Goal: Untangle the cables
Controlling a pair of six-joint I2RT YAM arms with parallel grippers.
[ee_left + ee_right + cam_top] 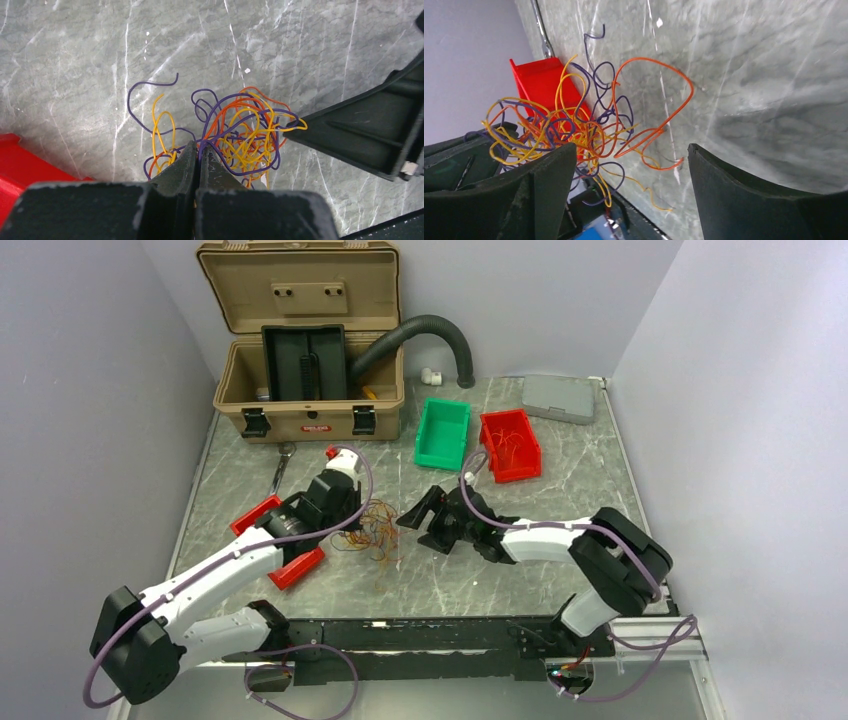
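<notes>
The cables are a loose tangle of thin orange, yellow and purple wires held up over the marble table, between my two grippers. My left gripper is shut at the tangle's near edge, with a purple strand pinched between its tips; from above, the left gripper is at the tangle's left side. In the left wrist view the cables spread out beyond the tips. My right gripper stands open, and an orange loop of the cables reaches into the gap without being gripped. From above, the right gripper is just right of the tangle.
An open tan toolbox with a black hose stands at the back. A green bin, a red bin holding wires and a grey case sit behind the right arm. Another red bin lies under the left arm, and a wrench lies nearby.
</notes>
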